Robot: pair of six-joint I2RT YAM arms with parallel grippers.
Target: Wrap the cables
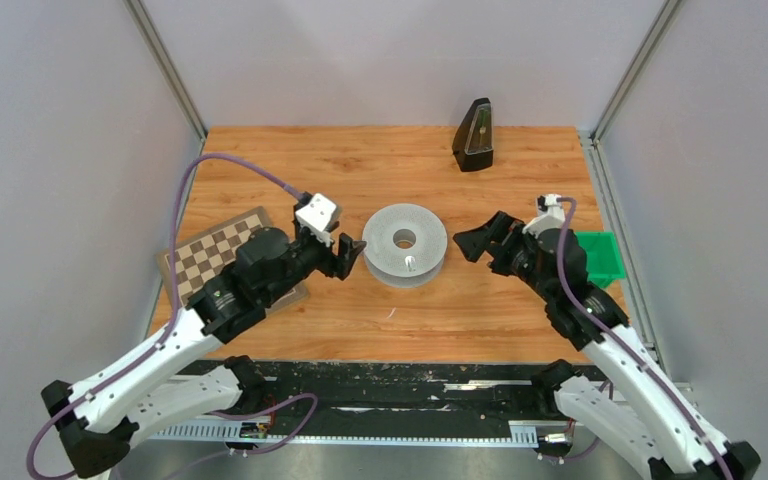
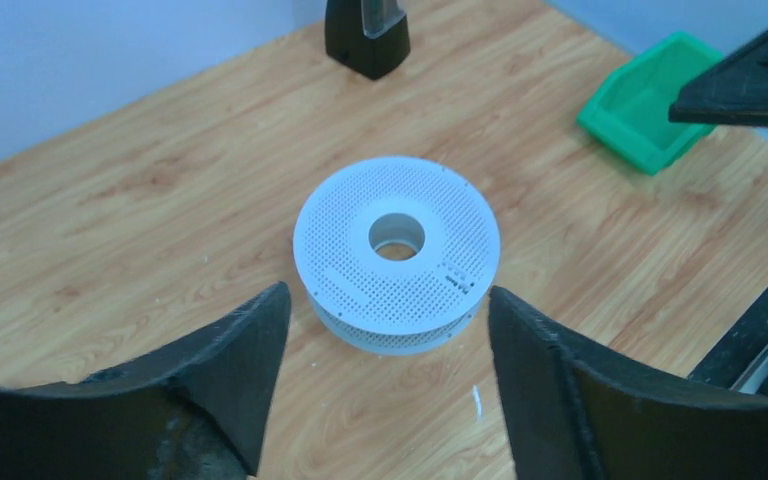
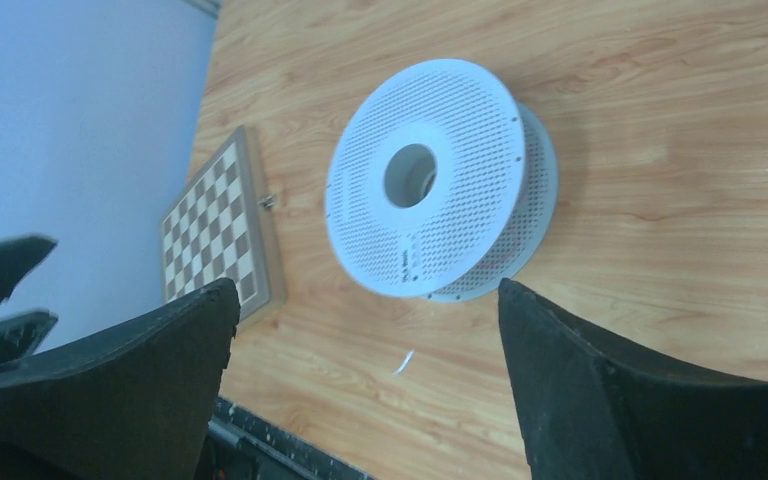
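Note:
A white perforated spool [image 1: 405,245] lies flat in the middle of the wooden table [image 1: 380,170]. It also shows in the left wrist view [image 2: 396,252] and the right wrist view [image 3: 430,180]. Purple cables run along both arms in the top external view. My left gripper [image 1: 348,255] is open and empty just left of the spool; in its wrist view [image 2: 388,310] the jaws stand wide apart. My right gripper [image 1: 472,244] is open and empty a little right of the spool, jaws wide apart in its wrist view [image 3: 365,295].
A chessboard [image 1: 222,250] lies at the left under my left arm. A green bin [image 1: 600,257] sits at the right edge behind my right arm. A black wedge-shaped object [image 1: 475,135] stands at the back. A small white scrap [image 1: 392,313] lies in front of the spool.

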